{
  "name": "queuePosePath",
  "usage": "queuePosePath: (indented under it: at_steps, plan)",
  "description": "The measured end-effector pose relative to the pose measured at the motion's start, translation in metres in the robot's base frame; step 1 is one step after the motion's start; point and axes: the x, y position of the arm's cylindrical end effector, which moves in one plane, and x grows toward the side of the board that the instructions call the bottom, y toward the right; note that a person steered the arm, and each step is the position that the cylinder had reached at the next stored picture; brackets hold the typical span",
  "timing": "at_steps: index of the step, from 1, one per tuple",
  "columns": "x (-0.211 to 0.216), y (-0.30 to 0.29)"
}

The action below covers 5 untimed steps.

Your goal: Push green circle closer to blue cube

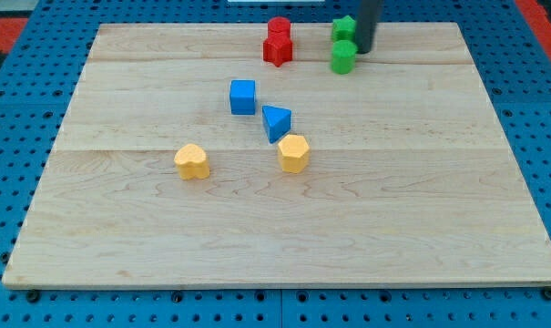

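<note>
The green circle [343, 56] is a short green cylinder near the view's top, right of centre. The blue cube [243, 97] sits lower and to the left of it, well apart. My rod comes down from the view's top edge and my tip [364, 51] rests just right of the green circle, close to or touching its upper right side. A second green block [344, 27], of unclear shape, sits just above the circle, left of the rod.
Two red blocks [278, 41] are stacked close together left of the green circle. A blue triangle [276, 122] lies below and right of the blue cube. A yellow hexagon [294, 153] and a yellow heart-like block [192, 161] sit lower on the wooden board [421, 228].
</note>
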Motion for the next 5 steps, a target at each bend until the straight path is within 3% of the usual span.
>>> queuePosePath:
  at_steps: [1,2,3,5]
  plan:
    - [0.040,-0.029]
    - [0.059,0.002]
    - [0.044,-0.070]
    - [0.030,-0.130]
